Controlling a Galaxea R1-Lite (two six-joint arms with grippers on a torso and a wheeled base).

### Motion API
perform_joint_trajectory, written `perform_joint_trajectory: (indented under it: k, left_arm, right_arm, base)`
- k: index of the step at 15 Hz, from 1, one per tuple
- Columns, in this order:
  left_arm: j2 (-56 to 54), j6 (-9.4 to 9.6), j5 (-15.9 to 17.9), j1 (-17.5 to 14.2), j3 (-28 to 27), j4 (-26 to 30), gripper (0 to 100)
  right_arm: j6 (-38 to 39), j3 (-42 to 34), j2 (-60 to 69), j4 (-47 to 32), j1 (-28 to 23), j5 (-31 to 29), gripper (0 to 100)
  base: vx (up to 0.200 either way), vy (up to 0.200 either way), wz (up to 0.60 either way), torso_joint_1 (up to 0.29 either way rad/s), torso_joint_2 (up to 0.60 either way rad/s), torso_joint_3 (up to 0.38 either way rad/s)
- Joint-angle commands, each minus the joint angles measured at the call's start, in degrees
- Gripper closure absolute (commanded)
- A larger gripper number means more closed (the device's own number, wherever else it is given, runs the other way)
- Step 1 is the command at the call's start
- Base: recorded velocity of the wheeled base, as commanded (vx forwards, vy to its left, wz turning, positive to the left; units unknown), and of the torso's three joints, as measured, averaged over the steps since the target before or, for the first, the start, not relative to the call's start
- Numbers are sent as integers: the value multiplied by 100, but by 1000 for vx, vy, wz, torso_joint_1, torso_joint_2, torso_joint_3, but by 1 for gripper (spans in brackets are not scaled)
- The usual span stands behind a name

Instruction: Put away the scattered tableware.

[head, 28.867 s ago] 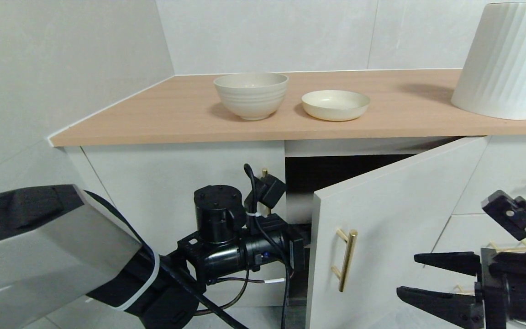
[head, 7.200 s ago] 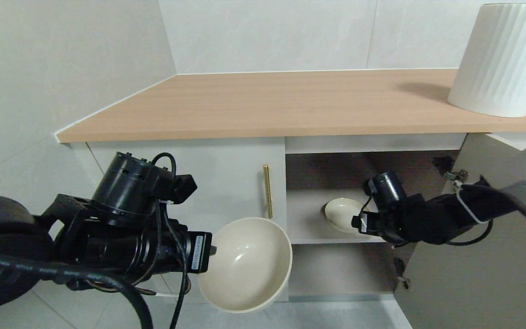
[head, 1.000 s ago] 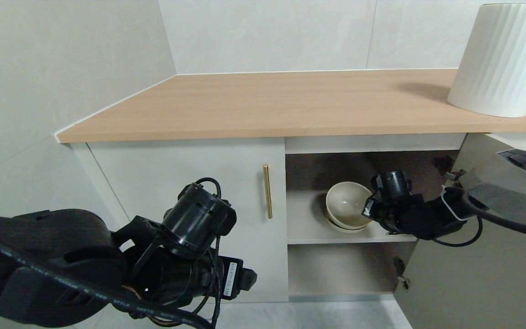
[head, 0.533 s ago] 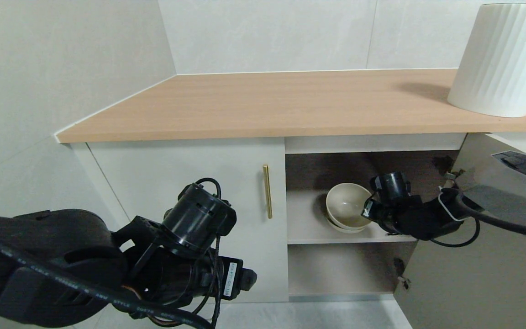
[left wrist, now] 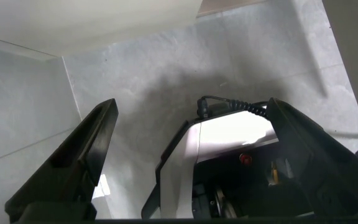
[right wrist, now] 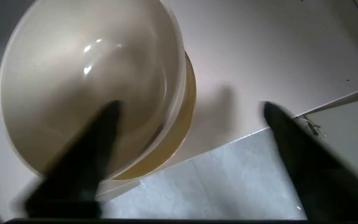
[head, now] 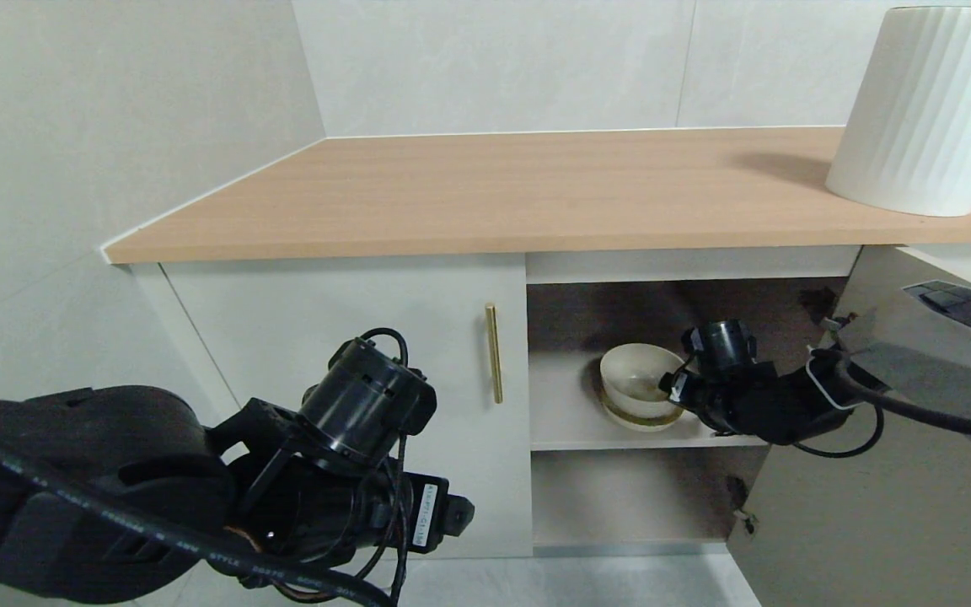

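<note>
Head view, centre right: the cream glazed ceramic bowl (head: 633,379) sits nested on a shallow cream plate (head: 633,419) on the upper cabinet shelf (head: 565,413). It looks stiff, smooth and breakable; I would pinch it at the rim. The right tool (right wrist: 190,107) is spread wide beside it, pinching nothing; the left tool (left wrist: 188,106) is spread too, empty.

countertop (head: 494,194) | white ribbed bin (head: 924,110), possibly | tiled wall (head: 494,59)

A cream bowl (head: 633,378) sits upright, seemingly nested, on a shallow cream plate (head: 639,419) on the cabinet's upper shelf (head: 565,415).
</note>
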State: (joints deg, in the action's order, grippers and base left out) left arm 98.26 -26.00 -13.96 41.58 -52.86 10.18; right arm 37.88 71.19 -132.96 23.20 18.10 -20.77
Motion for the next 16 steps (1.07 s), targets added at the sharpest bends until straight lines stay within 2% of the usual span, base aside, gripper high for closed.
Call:
perform_joint_trajectory:
  k: [1, 5, 7, 9, 11, 13, 16]
  left_arm:
    - [1, -1, -2, -1, -5, 2, 0]
    - [-52, -1, -2, -27, -5, -42, 0]
    - [-166, -1, -10, -36, 4, -51, 0]
    - [-623, 34, -19, -142, 39, -42, 0]
    - [-1221, 113, -37, -458, 83, -7, 0]
    - [-1872, 245, -2, -616, 311, -7, 0]
    - [-2311, 262, 34, -871, 592, -42, 0]
  right_arm:
    - [0, -9, -2, 0, 0, 3, 0]
    - [-8, -123, 174, -52, 9, 47, 0]
    - [-202, -492, 579, -52, 53, 73, 0]
    - [-799, -1319, 1563, -52, 211, 337, 0]
    - [-1248, -2171, 2679, -149, 387, 610, 0]
    - [-1309, -2769, 3681, -562, 545, 917, 0]
    - [-1309, -2848, 4850, -1652, 739, 1137, 0]
  base:
    - [0, 0, 0, 0, 0, 0]
    - [0, 0, 0, 0, 0, 0]
    - [0, 0, 0, 0, 0, 0]
    - [0, 0, 0, 0, 0, 0]
    - [0, 0, 0, 0, 0, 0]
    - [0, 0, 0, 0, 0, 0]
    - [0, 0, 0, 0, 0, 0]
